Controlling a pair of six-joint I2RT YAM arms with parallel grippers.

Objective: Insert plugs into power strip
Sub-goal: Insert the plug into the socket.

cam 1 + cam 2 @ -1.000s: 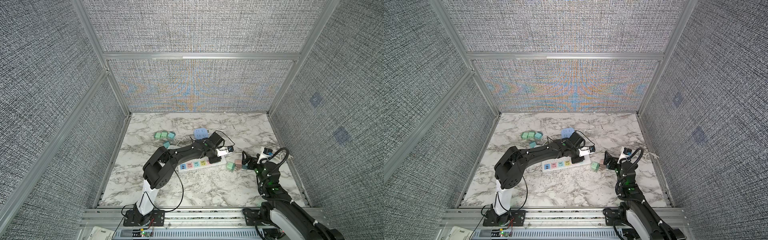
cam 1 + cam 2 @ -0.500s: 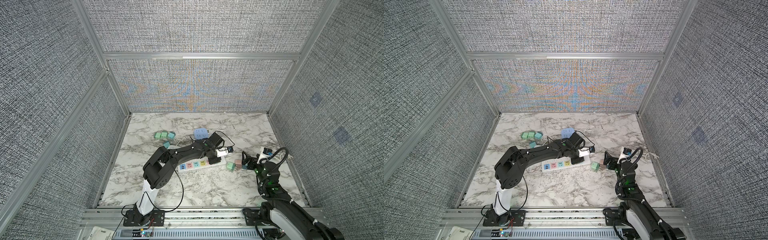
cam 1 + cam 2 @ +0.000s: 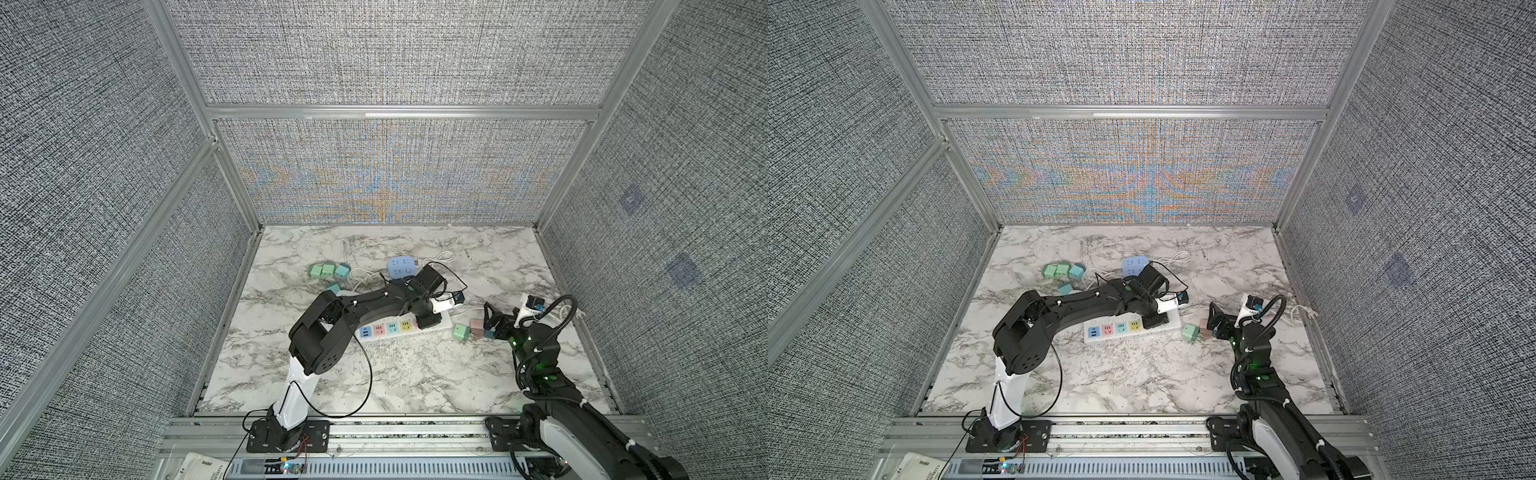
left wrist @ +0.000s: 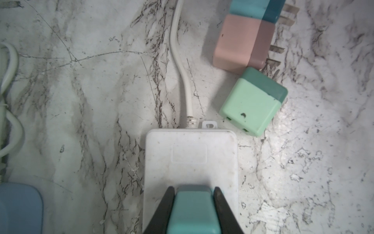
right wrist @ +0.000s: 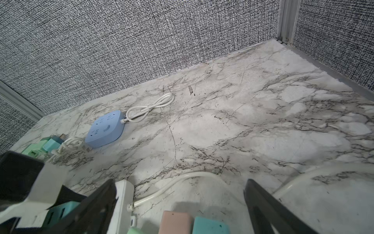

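The white power strip (image 3: 384,330) lies mid-table with a row of coloured sockets. My left gripper (image 4: 193,188) is shut on a teal plug (image 4: 193,210) over the strip's cable end (image 4: 190,158); its prongs are hidden. Right of the strip, a mint plug (image 4: 253,101), a pink plug (image 4: 236,42) and a teal plug (image 5: 210,225) lie on their sides. My right gripper (image 5: 181,182) stands open just behind the pink and teal ones, touching neither. In both top views it (image 3: 492,320) is low over the table.
Several mint and teal plugs (image 3: 328,271) sit at the back left. A blue rounded power strip (image 3: 401,266) with a white coiled cable (image 5: 149,108) lies behind the left arm. The white strip's cable (image 5: 172,184) runs right, towards the cage wall.
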